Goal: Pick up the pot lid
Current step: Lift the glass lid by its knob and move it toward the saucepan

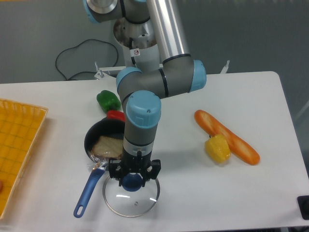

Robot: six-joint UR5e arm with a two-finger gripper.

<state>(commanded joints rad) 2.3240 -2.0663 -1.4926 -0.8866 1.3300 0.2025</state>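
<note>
The gripper (133,173) is low at centre-left, pointing down, with its fingers shut on the blue knob of the pot lid (132,182). The lid is round, of clear glass with a thin metal rim, and its near part shows below the knob. Gripper and arm hide its far part. Any gap between the rim and the table is hard to judge.
Left of the gripper is a black pan (91,137) with a brown item inside and a blue handle (89,192) towards the front. Around stand a green pepper (108,101), red object (116,115), yellow pepper (217,148), baguette (226,137) and orange crate (21,145).
</note>
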